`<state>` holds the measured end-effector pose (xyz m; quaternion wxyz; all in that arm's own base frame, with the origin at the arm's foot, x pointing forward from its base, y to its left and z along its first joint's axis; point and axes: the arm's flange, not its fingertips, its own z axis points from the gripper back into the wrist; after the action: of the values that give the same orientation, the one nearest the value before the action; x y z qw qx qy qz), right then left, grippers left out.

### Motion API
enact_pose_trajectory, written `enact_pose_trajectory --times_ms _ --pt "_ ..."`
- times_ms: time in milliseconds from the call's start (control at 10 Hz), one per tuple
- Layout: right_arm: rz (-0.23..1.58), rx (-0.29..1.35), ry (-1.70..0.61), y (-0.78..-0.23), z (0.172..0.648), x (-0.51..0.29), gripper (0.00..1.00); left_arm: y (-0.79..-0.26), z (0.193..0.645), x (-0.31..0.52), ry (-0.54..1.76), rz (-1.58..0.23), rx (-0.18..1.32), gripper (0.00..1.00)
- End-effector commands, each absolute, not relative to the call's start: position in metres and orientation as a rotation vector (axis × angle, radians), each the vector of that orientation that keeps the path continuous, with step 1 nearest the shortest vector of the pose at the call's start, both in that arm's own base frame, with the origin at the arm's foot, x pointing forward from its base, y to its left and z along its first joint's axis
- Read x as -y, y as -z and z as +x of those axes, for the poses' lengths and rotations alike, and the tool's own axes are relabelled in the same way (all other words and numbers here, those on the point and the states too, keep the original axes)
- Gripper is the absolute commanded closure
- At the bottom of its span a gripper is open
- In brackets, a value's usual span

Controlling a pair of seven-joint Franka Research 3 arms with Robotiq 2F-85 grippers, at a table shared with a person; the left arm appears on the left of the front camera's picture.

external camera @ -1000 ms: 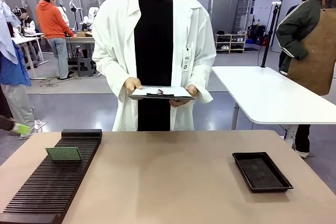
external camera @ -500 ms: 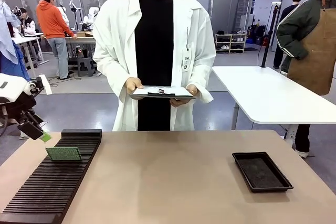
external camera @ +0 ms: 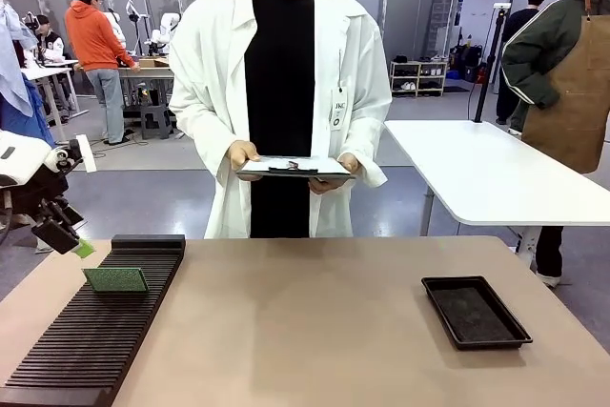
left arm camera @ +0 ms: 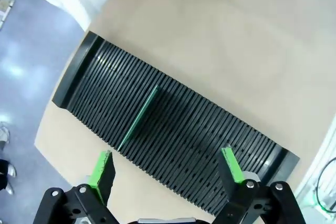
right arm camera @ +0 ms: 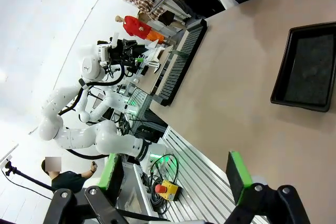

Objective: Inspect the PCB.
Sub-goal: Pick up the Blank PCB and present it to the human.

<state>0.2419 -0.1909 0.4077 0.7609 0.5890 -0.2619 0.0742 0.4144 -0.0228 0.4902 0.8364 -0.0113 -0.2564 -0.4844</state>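
Observation:
The PCB (external camera: 115, 279), a small green board, stands on edge in a slot of the long black slotted rack (external camera: 95, 331) at the table's left. In the left wrist view the PCB (left arm camera: 137, 119) shows edge-on as a thin green line across the rack (left arm camera: 173, 145). My left gripper (external camera: 71, 241) hovers off the table's left edge, above and left of the board, open (left arm camera: 167, 166) with nothing between its green pads. Over the near right of the table my right gripper (right arm camera: 173, 177) is open and holds nothing.
A person in a white coat stands at the far side holding a clipboard (external camera: 294, 169) in both hands. A shallow black tray (external camera: 475, 311) lies at the right, also the tray (right arm camera: 307, 72) in the right wrist view. Bare tabletop lies between rack and tray.
My left arm has swung in from the left edge and now hangs beside the rack's far end; it barely moved in the last half second. The PCB and person are unchanged.

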Motion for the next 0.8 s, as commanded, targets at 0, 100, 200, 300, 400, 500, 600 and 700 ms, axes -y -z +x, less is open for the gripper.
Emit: enact_pose_trajectory --times_ms 0,100,200,300,400,500,600,700 --pt "1.292 0.580 -0.163 -0.410 0.243 0.192 0.00 -0.492 0.414 0.026 1.030 -0.022 0.545 0.00" --pt "1.292 0.580 -0.163 -0.410 0.243 0.192 0.00 -0.489 0.420 0.026 1.119 0.064 0.561 0.00" --pt "1.292 0.580 -0.163 -0.410 0.243 0.192 0.00 -0.486 0.424 0.025 1.222 0.118 0.576 0.00" --pt "1.292 0.580 -0.163 -0.410 0.243 0.192 0.00 -0.478 0.433 0.024 1.327 0.203 0.521 0.00" --pt "1.292 0.580 -0.163 -0.410 0.243 0.192 0.00 -0.473 0.445 0.023 1.369 0.243 0.473 0.00" --pt "1.292 0.580 -0.163 -0.410 0.243 0.192 0.00 -0.469 0.453 0.022 1.452 0.200 0.450 0.00" --pt "1.292 0.580 -0.163 -0.410 0.243 0.192 0.00 -0.462 0.464 0.021 1.531 0.209 0.430 0.00" --pt "1.292 0.580 -0.163 -0.410 0.243 0.192 0.00 -0.450 0.474 0.020 1.576 0.232 0.405 0.00"
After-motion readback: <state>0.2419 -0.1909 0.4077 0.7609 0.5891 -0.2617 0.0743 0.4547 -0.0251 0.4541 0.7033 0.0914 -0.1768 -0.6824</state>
